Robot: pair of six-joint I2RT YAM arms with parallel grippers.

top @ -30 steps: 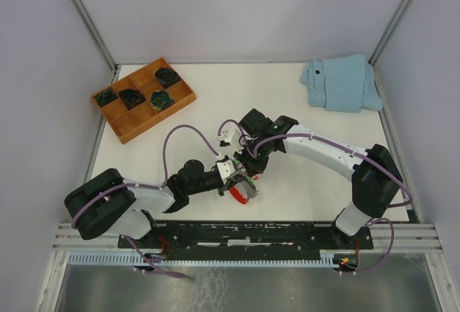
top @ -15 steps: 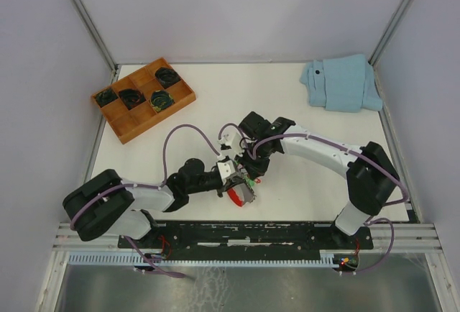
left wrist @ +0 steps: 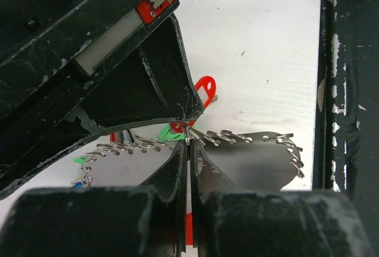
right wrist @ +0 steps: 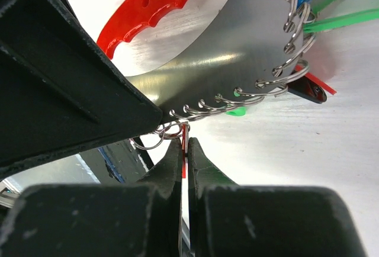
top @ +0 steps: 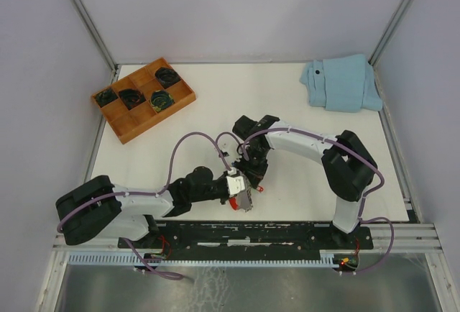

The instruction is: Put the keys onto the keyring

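While tight against the base rail (top: pixel 251 234) at 6 o'clock, pinches the keyring (right wrist: pixel 237 50), a ring-edged steel plate, in closed left gripper (left wrist: pixel 188 144), nips a red key tag (right wrist: pixel 184 157) in closed right gripper (right wrist: pixel 184 141), leaves bare table (top: pixel 237 103) toward tray (top: pixel 108 119) at 10, cloth (top: pixel 343 82) at 1.

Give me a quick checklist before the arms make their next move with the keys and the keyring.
1. Left claw shut: ok, fingers pressed together at a small ring.
2. Right claw shut: ok, tips beside the rings.
3. Both claws at the keyring: ok.
4. Key with the green tag threaded on: cannot tell.
5. Wooden tray and blue cloth away from the work: ok.
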